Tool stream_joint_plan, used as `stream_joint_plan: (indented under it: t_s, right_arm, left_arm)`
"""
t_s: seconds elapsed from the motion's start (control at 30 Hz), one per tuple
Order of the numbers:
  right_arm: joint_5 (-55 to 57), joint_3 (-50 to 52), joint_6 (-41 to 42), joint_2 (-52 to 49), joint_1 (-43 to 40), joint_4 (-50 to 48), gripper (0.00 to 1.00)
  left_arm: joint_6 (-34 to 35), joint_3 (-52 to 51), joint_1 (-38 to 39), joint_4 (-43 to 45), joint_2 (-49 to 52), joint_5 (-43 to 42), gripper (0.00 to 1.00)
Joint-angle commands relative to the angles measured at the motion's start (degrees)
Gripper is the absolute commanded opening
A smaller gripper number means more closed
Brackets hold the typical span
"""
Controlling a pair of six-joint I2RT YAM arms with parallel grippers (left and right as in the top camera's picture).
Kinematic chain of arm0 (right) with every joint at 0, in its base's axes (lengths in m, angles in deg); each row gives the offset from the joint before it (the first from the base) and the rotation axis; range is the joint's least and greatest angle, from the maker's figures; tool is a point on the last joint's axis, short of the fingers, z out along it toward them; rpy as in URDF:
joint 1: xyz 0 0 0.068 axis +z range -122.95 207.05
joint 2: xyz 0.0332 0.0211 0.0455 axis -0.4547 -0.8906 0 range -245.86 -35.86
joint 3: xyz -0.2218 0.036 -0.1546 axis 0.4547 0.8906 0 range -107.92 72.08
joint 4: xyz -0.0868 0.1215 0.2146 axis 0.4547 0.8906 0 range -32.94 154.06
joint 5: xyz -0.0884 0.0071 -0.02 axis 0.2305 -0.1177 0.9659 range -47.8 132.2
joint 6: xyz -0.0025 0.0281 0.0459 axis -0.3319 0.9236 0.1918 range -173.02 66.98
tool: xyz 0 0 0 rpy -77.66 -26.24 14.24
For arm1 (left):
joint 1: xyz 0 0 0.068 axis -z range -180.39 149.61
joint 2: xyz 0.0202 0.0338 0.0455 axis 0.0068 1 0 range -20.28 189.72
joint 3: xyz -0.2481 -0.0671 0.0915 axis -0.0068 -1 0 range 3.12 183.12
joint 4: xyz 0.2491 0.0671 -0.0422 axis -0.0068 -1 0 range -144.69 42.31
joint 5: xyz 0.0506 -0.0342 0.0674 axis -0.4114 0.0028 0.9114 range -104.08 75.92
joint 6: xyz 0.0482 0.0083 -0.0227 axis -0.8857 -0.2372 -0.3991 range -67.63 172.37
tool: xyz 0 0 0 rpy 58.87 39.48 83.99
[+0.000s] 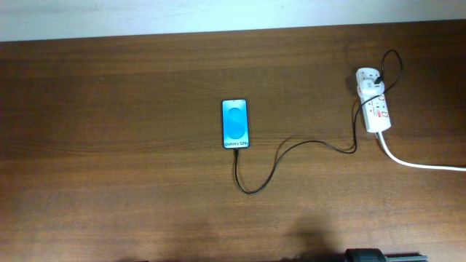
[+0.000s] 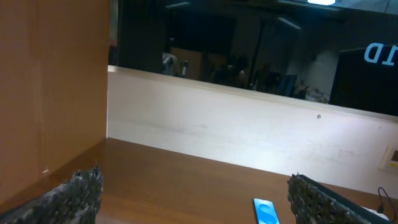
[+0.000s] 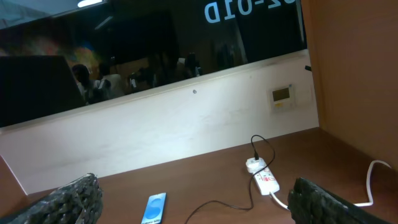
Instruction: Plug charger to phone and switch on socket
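The phone [image 1: 235, 124] lies flat mid-table with its blue screen up and the white text band at the near end. It also shows in the left wrist view [image 2: 266, 211] and the right wrist view [image 3: 154, 208]. The thin black charger cable [image 1: 291, 149] curls from the phone's near end to the white socket [image 1: 373, 102] at the far right. Its tip touches the phone's edge. The cable [image 3: 211, 201] and socket [image 3: 264, 177] also show in the right wrist view. My left gripper [image 2: 194, 177] and right gripper [image 3: 194, 183] are open, empty, and held high, well back from the phone.
A thick white cord [image 1: 415, 164] runs from the socket off the right edge. A pale wall [image 1: 218, 14] borders the table's far side. Wooden side panels stand at the left [image 2: 50, 93] and at the right [image 3: 360, 62]. A small wall panel [image 3: 283, 94] sits above the socket.
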Motion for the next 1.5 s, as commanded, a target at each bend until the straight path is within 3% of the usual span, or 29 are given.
stream_joint_plan:
  t_s: [0.0,1.13,1.47]
  right_arm:
    - [-0.70,0.42,-0.61,0.26,0.39,0.35,0.98]
    - [-0.70,0.42,-0.61,0.26,0.39,0.35,0.98]
    - [-0.70,0.42,-0.61,0.26,0.39,0.35,0.99]
  left_arm:
    - [-0.70,-0.22,-0.13,-0.07,0.02,-0.42,0.99]
    - [-0.70,-0.22,0.37,-0.04,-0.04,-0.42,0.99]
    - [-0.70,-0.22,2.27,-0.07,-6.49,-0.42,0.99]
